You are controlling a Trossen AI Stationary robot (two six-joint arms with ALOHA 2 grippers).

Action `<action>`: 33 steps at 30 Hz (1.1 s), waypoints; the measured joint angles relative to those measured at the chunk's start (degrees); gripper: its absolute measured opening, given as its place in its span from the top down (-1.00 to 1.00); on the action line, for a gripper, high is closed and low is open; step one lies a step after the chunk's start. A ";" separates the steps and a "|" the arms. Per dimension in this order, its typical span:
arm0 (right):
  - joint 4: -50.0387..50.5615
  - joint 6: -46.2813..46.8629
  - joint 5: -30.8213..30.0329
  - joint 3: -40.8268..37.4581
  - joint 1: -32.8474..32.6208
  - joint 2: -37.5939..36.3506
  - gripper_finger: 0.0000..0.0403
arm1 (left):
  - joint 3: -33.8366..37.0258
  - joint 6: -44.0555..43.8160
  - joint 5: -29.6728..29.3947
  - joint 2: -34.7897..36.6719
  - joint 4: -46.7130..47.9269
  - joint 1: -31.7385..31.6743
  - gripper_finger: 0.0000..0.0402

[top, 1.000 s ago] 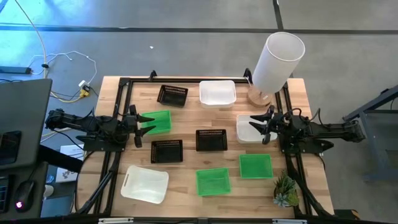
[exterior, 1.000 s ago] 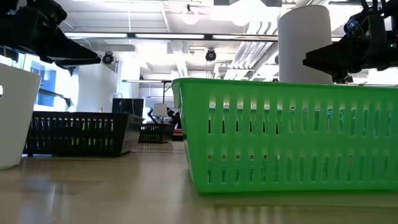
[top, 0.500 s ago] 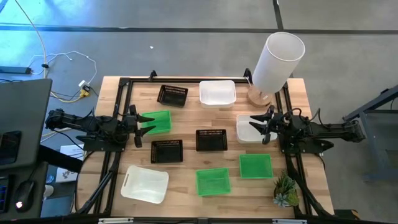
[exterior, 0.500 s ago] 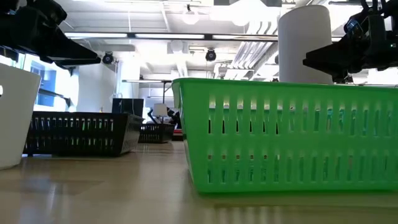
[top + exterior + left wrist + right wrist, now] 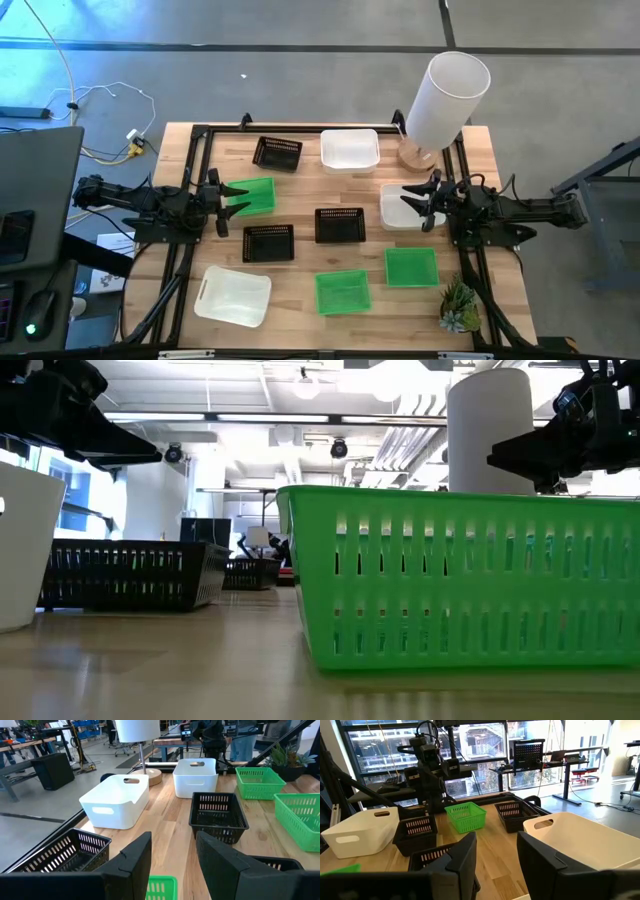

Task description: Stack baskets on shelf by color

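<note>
Nine baskets (image 5: 342, 291) dot the wooden table (image 5: 300, 240); both tools, left (image 5: 231, 197) and right (image 5: 413, 203), hover released.

left arm lies low along the left side, left gripper (image 5: 237, 196) fingers parted, empty. right arm mirrors it, right gripper (image 5: 413, 203) likewise parted, empty.
</note>
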State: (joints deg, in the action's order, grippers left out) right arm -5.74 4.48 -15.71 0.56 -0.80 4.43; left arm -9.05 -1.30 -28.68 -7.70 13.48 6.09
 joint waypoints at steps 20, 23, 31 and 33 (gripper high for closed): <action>-0.02 0.01 -0.32 0.00 0.02 0.00 0.35 | 0.01 0.00 0.00 0.00 0.01 0.00 0.29; -0.02 1.45 -0.30 -0.01 0.00 -0.01 0.35 | 0.01 0.00 0.00 0.01 0.00 0.00 0.29; -0.04 8.04 -0.25 -0.01 0.00 0.00 0.35 | 0.01 0.00 0.01 0.00 -0.01 0.00 0.29; -0.04 7.98 -0.25 0.00 0.00 0.00 0.35 | -0.01 0.00 0.00 0.02 -0.01 0.00 0.29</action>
State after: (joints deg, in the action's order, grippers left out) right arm -5.78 12.46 -15.97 0.56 -0.80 4.43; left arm -9.06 -1.30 -28.68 -7.68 13.47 6.09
